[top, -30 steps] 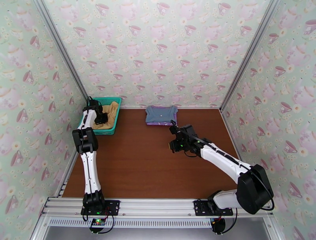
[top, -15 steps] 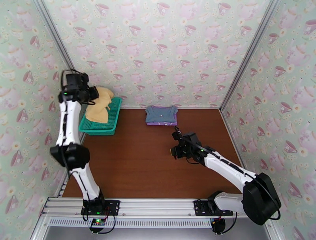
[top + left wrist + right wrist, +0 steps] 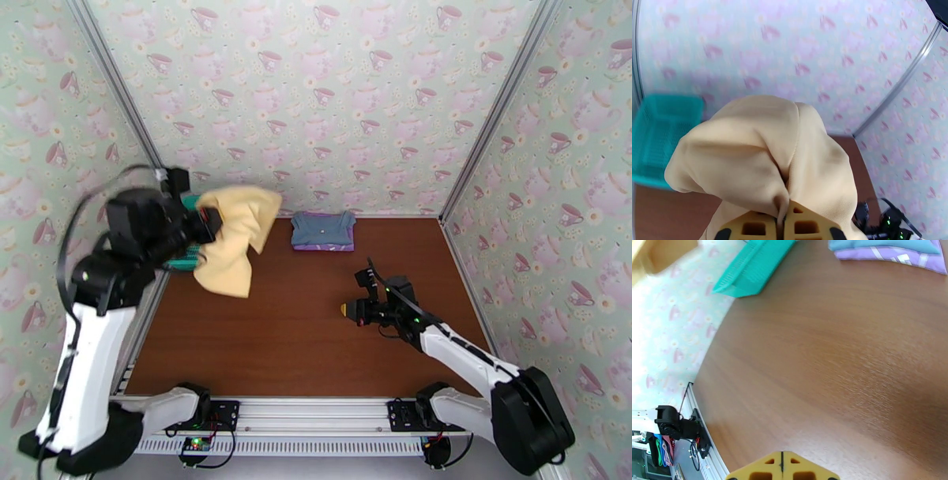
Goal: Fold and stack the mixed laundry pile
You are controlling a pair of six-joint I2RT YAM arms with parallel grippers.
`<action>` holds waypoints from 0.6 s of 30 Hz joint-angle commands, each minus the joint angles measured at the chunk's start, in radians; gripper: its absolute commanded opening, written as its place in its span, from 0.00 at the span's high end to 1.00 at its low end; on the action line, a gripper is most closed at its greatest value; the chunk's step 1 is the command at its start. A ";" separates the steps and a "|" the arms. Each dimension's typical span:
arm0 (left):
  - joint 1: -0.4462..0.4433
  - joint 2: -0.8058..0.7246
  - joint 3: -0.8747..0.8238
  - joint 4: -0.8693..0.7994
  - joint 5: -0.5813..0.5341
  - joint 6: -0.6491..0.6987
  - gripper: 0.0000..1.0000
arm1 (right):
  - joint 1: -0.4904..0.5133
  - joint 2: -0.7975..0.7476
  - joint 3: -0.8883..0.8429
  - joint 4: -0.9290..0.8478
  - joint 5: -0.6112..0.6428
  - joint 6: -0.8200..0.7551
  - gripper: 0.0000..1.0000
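Step in hand: bringing the third garment out. Your left hand (image 3: 780,225) is clamped on the yellow piece (image 3: 237,237), which hangs bunched in the air near the basket (image 3: 655,134). The grey-blue piece (image 3: 322,227) lies folded on the purple shirt (image 3: 322,247) by the far wall. Your right hand (image 3: 782,467) is pressed together, empty, over the brown counter (image 3: 276,339). Next, likely: spread the yellow piece flat mid-counter. Teacup-papered walls.

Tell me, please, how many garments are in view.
3. The mustard-yellow piece hangs from the left gripper; the grey-blue piece lies on the purple T-shirt, far back on the table. No more hide in the basket.
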 commanded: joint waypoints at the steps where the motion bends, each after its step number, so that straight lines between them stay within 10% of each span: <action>1: -0.095 -0.087 -0.248 0.101 -0.120 -0.171 1.00 | -0.008 -0.076 -0.045 0.044 -0.048 0.027 1.00; 8: -0.290 -0.102 -0.675 0.357 -0.185 -0.340 1.00 | -0.012 -0.088 -0.099 0.089 -0.100 0.060 0.79; 18: -0.421 0.102 -0.739 0.552 -0.281 -0.451 0.97 | -0.011 -0.136 -0.086 -0.057 0.022 0.026 0.46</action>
